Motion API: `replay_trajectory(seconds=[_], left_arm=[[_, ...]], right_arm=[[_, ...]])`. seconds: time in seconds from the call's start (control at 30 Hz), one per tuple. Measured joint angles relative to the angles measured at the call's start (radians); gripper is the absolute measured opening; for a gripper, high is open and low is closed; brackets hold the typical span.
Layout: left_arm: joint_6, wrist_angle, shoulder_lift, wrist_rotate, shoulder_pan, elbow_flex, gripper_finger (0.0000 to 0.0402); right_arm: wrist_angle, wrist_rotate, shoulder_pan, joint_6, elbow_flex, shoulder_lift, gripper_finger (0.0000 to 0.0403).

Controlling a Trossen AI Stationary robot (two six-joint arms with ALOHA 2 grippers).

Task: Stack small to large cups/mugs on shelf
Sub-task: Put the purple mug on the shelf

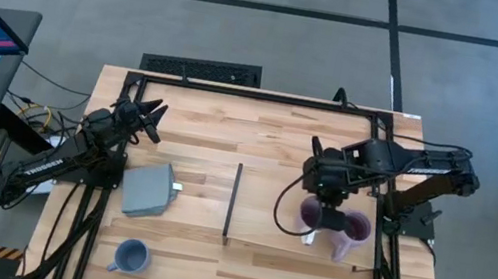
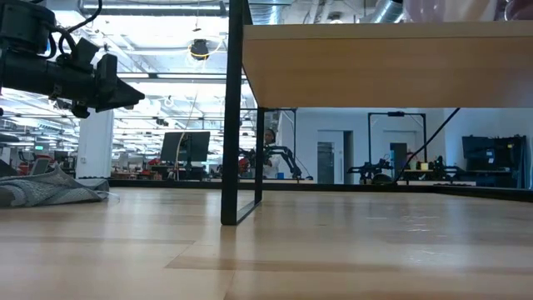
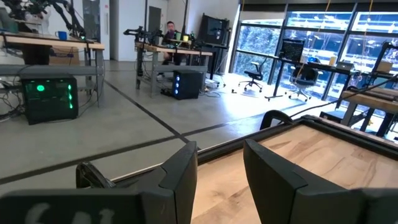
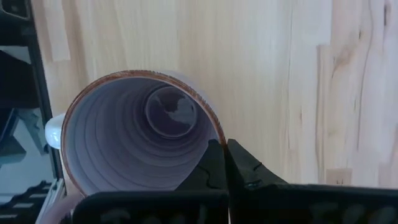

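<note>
A lavender mug stands upright on the raised light-wood shelf, and my right gripper is shut on its rim from above. In the right wrist view I look down into this mug, with its pale handle off to one side. A second lavender mug sits right beside it, toward the table's right edge. The blue-grey mug stands on the tabletop near the near-left corner. My left gripper hovers open over the far left of the table, touching nothing; its fingers show apart. My right gripper pinches the wall of the lavender mug at its rim, one finger inside the mug and one outside. The fingers come from above, pointing down. The mug stays upright; whether its base rests on the shelf I cannot tell.
A folded grey cloth lies on the tabletop left of the shelf's black strip. In the low view the shelf's underside stands on a thin black leg. Bare tabletop lies between the cloth and the shelf and along the near edge.
</note>
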Motion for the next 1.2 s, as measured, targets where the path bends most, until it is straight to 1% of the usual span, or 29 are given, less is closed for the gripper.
replay_trajectory(seconds=[0.13,0.37,0.6,0.67,1.07,1.2], left_arm=[[0.0,0.0,0.0,0.0,0.0,0.0,0.0121],[0.0,0.0,0.0,0.0,0.0,0.0,0.0121],[0.0,0.0,0.0,0.002,0.0,0.0,0.0121],[0.0,0.0,0.0,0.002,0.0,0.0,0.0121],[0.0,0.0,0.0,0.003,0.0,0.0,0.0121],[0.0,0.0,0.0,0.003,0.0,0.0,0.0121]], right_arm=[[0.025,0.0,-0.001,-0.028,0.002,-0.001,0.0],[-0.021,0.027,-0.001,-0.048,0.006,0.023,0.0003],[-0.012,0.026,-0.001,-0.049,0.006,0.029,0.0045],[-0.014,0.023,-0.001,-0.047,0.004,0.029,0.0051],[-0.007,0.015,-0.001,-0.041,0.003,0.03,0.0055],[0.019,0.015,-0.001,-0.041,0.002,0.031,0.0055]])
